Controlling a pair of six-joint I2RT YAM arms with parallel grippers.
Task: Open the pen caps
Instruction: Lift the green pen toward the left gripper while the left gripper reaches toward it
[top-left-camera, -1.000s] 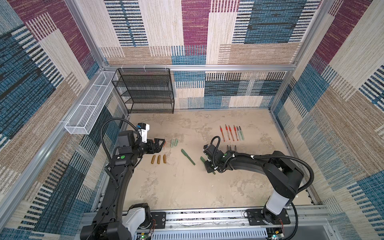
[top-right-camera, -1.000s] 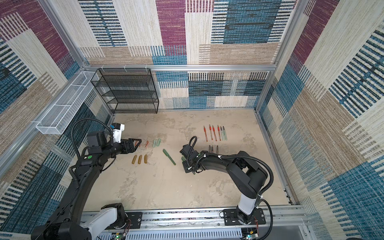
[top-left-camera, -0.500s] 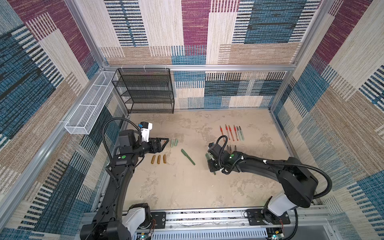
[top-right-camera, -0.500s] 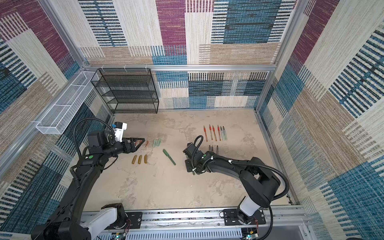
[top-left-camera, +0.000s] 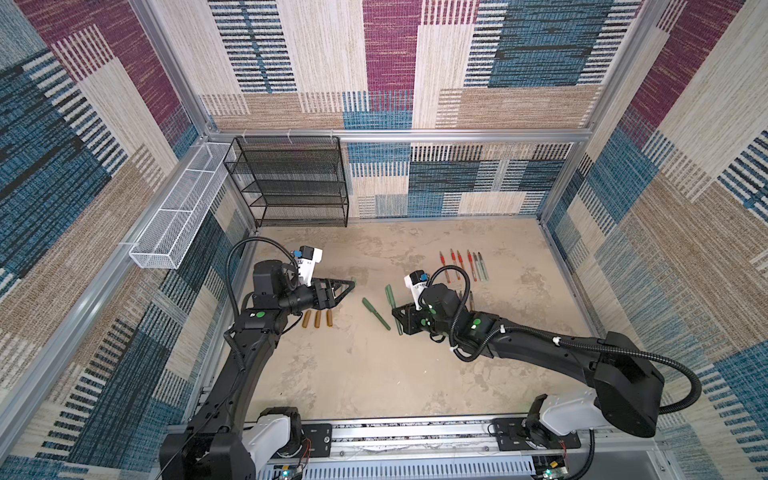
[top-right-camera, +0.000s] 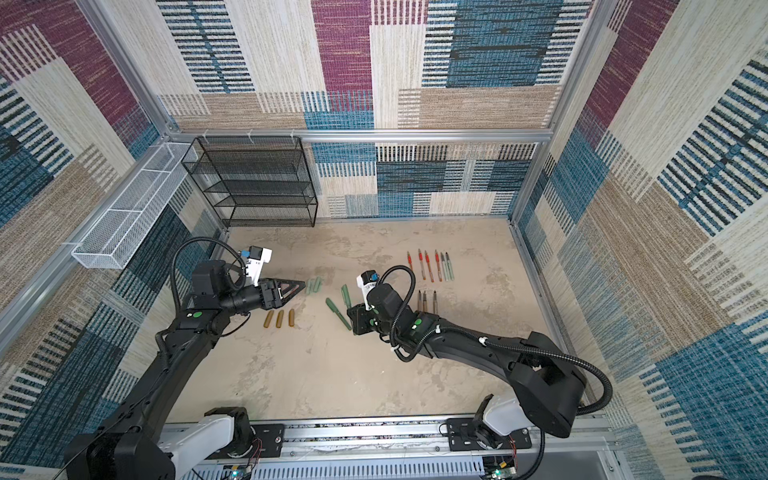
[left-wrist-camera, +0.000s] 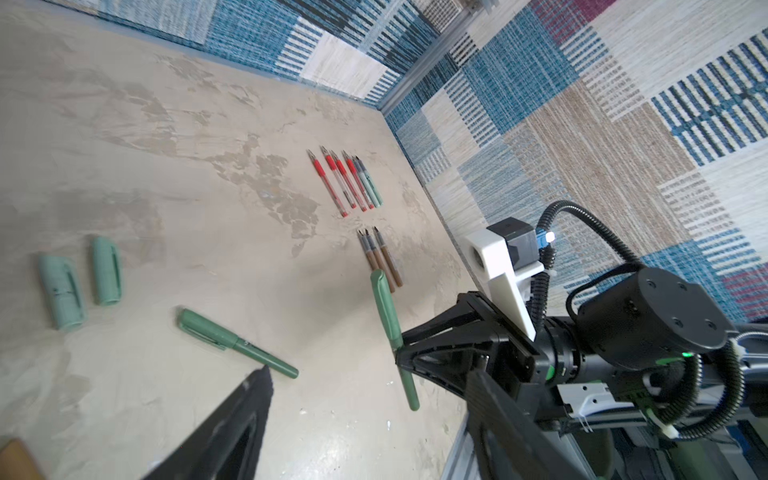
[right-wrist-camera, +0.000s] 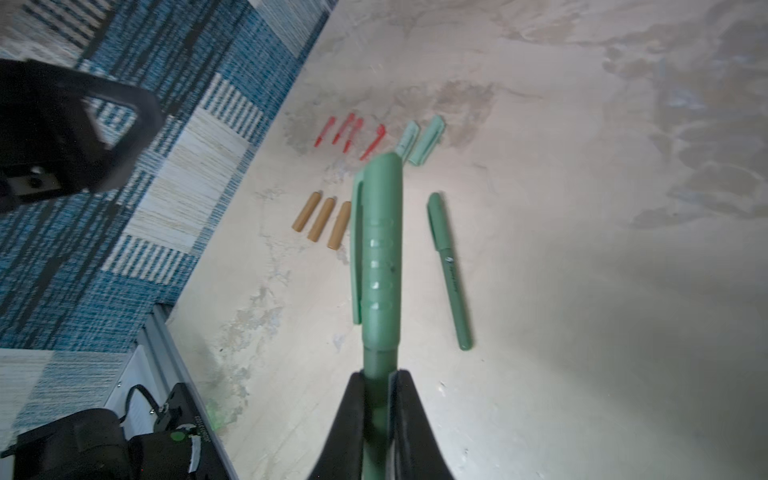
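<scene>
Shifted leftward, right hand (right-wrist-camera: 378, 380) pinches the dark green pen (right-wrist-camera: 377, 361), cap (right-wrist-camera: 380, 249) jutting out beyond it.

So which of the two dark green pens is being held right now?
The dark green pen clamped in the right claw; the other pen lies loose on the table, untouched.

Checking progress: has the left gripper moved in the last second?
Yes. The left gripper went rightward, past the brown caps, toward the mint caps.

Red pen caps (right-wrist-camera: 354, 135) blurry, indistinct
</scene>
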